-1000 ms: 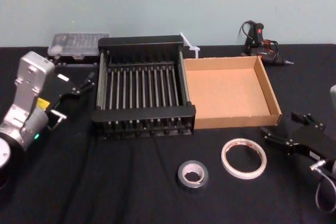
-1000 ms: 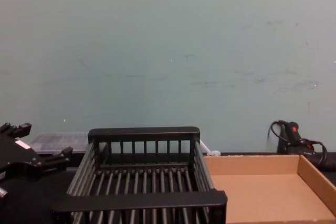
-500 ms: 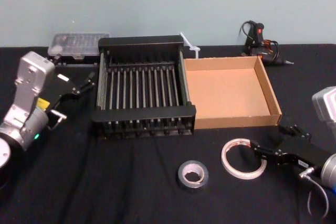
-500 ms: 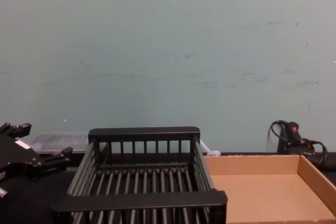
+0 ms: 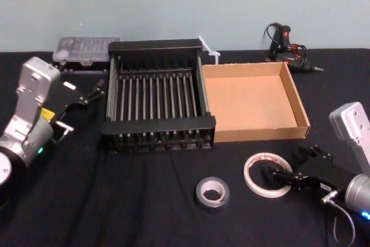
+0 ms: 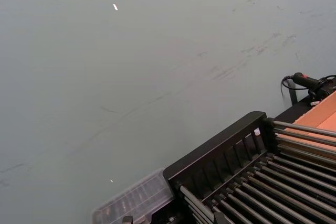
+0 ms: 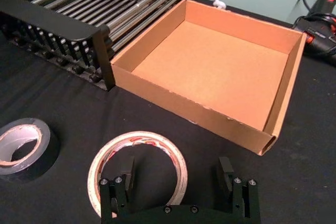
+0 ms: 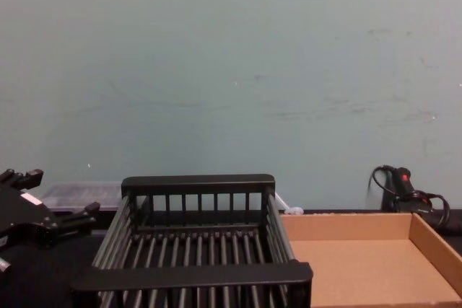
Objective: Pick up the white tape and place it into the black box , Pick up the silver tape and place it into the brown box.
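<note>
The white tape (image 5: 257,166) lies flat on the black cloth in front of the brown box (image 5: 260,133). My right gripper (image 5: 295,165) is down at the ring's right side and stands open. In the right wrist view one finger (image 7: 126,169) is over the hole of the white tape (image 7: 142,137) and the other finger (image 7: 226,174) is outside it. The silver tape (image 5: 212,193) (image 7: 44,145) lies left of the ring, untouched. The black box (image 5: 156,124) (image 8: 195,275) stands left of the brown box (image 7: 178,106). My left gripper (image 5: 87,93) (image 8: 58,196) rests open beside the black box.
A clear plastic case (image 5: 87,47) sits behind the black box at the back left. A glue gun (image 5: 283,41) with its cable lies behind the brown box. A white plastic strip (image 5: 209,50) pokes up between the two boxes at the back.
My right gripper has moved left and down from the table's right edge to the white tape and now straddles its rim. The left arm and both tapes have stayed put.
</note>
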`<act>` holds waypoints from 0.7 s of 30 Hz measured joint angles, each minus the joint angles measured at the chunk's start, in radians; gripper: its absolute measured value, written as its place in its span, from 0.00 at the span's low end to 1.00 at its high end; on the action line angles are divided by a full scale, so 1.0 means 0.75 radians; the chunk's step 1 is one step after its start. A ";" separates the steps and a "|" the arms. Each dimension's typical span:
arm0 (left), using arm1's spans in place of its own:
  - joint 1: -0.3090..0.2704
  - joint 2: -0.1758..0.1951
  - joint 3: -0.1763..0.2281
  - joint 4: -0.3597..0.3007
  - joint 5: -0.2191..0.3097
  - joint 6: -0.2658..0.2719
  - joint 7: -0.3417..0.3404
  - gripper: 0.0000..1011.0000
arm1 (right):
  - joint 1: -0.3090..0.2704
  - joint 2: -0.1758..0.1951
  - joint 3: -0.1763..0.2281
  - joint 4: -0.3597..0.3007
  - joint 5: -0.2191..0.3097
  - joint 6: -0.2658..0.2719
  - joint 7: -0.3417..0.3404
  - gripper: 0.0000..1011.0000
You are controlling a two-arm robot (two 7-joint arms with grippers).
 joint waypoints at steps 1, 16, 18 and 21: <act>0.000 0.000 0.000 0.000 0.000 0.000 0.000 0.99 | 0.000 -0.002 0.000 0.002 -0.003 0.001 0.002 0.99; 0.000 0.000 0.000 0.000 0.000 0.000 0.000 0.99 | 0.022 -0.048 0.002 0.046 -0.053 0.026 0.036 0.99; 0.000 0.000 0.000 0.000 0.000 0.000 0.000 0.99 | 0.023 -0.052 0.004 0.050 -0.058 0.028 0.040 0.99; 0.000 0.000 0.000 0.000 0.000 0.000 0.000 0.99 | 0.025 -0.060 0.008 0.055 -0.068 0.031 0.045 0.99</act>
